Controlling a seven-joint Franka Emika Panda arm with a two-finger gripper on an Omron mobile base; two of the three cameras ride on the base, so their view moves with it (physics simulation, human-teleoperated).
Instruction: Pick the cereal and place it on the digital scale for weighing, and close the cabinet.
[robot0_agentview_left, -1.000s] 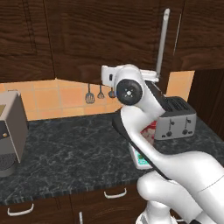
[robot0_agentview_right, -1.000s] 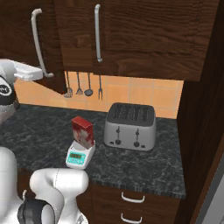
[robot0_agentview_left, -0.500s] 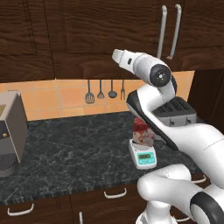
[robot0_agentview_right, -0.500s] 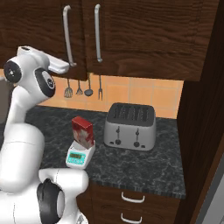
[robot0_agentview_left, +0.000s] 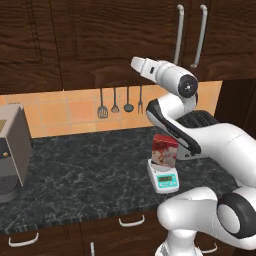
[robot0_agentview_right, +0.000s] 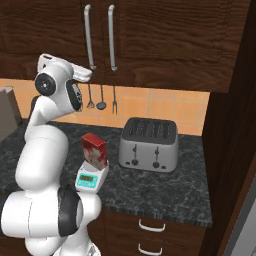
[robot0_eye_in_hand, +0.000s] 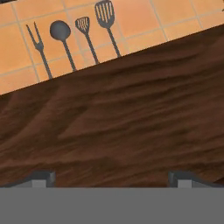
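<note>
With the cereal standing on the digital scale at the near counter edge, the closing step is done — the gripper, fingers wide and empty, faces the cabinet door, now shut.

cereal on scale, left of toaster
</note>
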